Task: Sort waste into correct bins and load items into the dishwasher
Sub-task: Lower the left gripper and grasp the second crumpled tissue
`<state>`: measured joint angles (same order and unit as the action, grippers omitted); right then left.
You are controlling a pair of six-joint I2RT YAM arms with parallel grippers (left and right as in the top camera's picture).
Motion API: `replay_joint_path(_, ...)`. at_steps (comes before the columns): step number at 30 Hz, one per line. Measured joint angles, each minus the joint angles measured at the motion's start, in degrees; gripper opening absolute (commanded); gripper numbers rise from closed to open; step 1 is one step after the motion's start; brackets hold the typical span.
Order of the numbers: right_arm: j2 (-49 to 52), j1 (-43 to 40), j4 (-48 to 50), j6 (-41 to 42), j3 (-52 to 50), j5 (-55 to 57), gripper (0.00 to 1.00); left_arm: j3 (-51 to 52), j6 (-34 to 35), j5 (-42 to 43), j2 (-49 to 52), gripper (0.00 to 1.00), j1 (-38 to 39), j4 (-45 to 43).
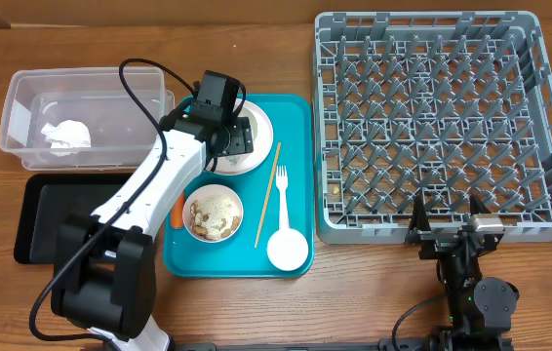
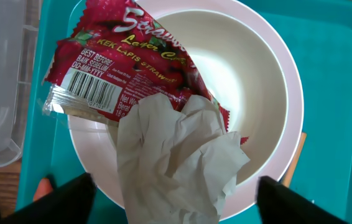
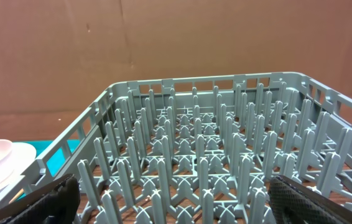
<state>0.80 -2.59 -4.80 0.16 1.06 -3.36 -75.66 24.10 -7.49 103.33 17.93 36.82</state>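
The left arm (image 1: pixel 164 171) reaches from the lower left of the overhead frame up toward centre. The left gripper (image 1: pixel 229 136) points down, jaws spread wide, fingers (image 2: pixel 64 202) in the wrist view's bottom corners. The right arm (image 1: pixel 471 288) sits folded at lower right, right gripper (image 1: pixel 447 219) aimed upward in the frame, jaws wide apart.

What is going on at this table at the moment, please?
The left gripper hovers open over a white plate on the teal tray, above a red wrapper and a crumpled napkin lying on it. A second napkin lies in the clear tub. The right gripper sits open beside the dish rack, which holds no dishes.
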Motion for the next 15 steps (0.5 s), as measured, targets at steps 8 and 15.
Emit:
replay_joint_path(8,0.0,0.0,0.0,0.0,0.0,-0.02,1.0,0.0,0.02,0.63,0.0,0.9,0.0,0.85)
replay_joint_path(15,0.0,0.0,0.02,0.0,0.0,-0.02,1.0,0.11,-0.26,0.81,0.0,0.75,0.0,0.31)
